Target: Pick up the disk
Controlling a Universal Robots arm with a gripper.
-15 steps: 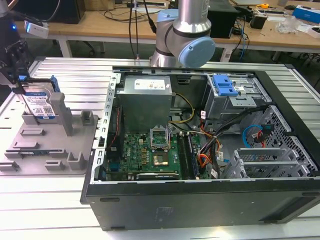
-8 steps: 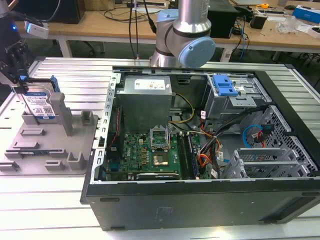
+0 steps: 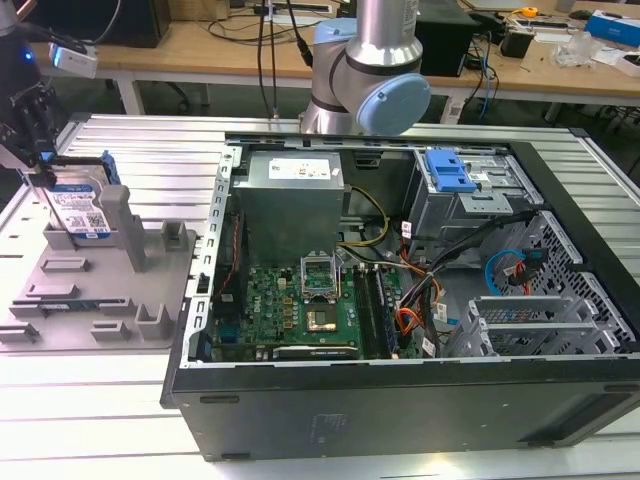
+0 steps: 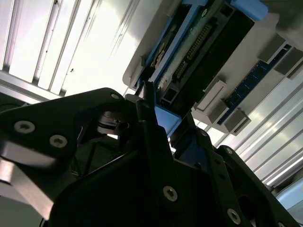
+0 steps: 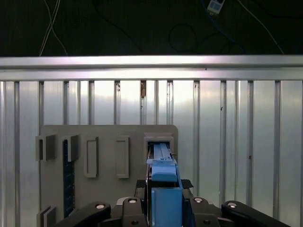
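Black hand (image 3: pixel 38 165) clamps the upright disk (image 3: pixel 80 212).

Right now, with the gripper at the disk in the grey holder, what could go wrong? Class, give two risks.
1. The disk stands upright in a narrow slot of the grey holder; a tilted pull could jam it against the slot walls.
2. The gripper meets the disk at its upper edge, on the blue rail; such a small hold might slip.
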